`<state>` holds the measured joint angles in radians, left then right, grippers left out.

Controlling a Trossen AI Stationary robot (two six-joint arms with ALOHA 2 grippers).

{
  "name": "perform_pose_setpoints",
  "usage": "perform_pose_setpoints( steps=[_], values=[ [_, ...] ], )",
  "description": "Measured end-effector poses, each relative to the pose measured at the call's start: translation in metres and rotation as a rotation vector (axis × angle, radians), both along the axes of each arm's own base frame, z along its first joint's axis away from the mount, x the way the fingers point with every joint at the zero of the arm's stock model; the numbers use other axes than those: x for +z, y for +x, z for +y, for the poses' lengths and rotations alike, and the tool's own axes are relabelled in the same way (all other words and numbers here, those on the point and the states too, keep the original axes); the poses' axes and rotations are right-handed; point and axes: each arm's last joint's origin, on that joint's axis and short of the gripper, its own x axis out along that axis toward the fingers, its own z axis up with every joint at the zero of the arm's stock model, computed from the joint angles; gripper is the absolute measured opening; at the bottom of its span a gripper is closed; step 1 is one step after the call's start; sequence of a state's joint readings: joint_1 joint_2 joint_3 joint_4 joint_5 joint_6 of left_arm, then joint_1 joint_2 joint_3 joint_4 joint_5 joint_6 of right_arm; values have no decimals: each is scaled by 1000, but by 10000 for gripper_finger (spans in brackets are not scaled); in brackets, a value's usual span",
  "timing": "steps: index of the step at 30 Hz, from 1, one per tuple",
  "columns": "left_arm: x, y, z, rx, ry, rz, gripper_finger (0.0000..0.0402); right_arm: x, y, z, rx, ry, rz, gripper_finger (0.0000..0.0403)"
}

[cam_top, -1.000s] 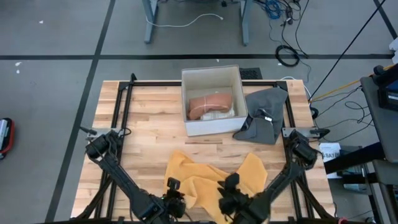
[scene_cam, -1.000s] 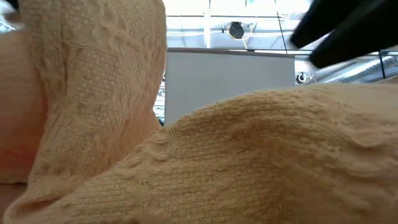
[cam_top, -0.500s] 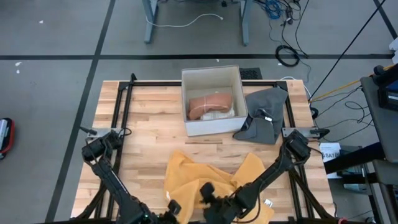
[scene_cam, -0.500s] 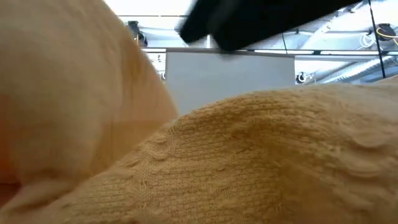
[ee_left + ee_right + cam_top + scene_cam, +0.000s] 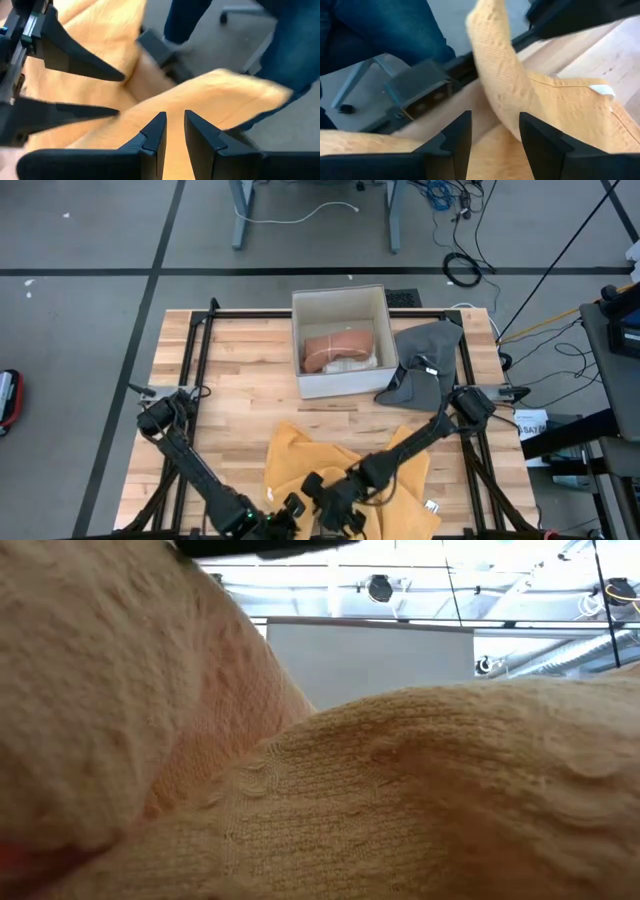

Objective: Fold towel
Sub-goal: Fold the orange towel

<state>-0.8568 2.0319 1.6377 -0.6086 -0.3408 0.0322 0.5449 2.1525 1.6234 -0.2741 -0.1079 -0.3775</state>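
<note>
— Towel (image 5: 345, 465), yellow, where does it lie?
— Crumpled at the table's (image 5: 240, 380) near edge, both arms bent low over it.
— Left gripper (image 5: 173, 131)?
— Down at the near edge; its wrist view shows the fingers nearly together, pinching a raised yellow fold.
— Right gripper (image 5: 491, 131)?
— Reaching across toward the left one, fingers spread, cloth draped between them.
— Anything only one camera catches?
— Overhead alone shows the white box (image 5: 343, 340) and grey cloth (image 5: 425, 365); the low view is mostly knit fabric.
</note>
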Motion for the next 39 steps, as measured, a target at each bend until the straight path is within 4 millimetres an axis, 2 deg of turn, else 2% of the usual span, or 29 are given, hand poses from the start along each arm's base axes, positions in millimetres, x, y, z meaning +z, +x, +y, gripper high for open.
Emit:
perform_pose_setpoints(
  steps=[4,13,16,19,25,28,33,39],
  values=[
    [-4,13,11,14,-8,-10,74,0,12,-22,23,21,12,153],
    [-39,29,32,-117,-99,14,74,-5,19,-64,52,54,175,153],
    [-47,34,42,-130,-123,16,74,1,20,-74,85,105,194,153],
    [-53,41,53,-169,-171,44,74,16,20,-86,126,145,165,153],
    [-56,59,80,-187,-246,71,74,36,14,-119,139,164,203,153],
    [-64,63,93,-191,-257,110,74,52,12,-139,113,156,183,153],
    [-77,69,119,-139,-250,137,74,50,6,-167,74,128,274,153],
    [-89,79,147,-127,-345,90,74,54,6,-207,62,176,275,153]
  ],
)
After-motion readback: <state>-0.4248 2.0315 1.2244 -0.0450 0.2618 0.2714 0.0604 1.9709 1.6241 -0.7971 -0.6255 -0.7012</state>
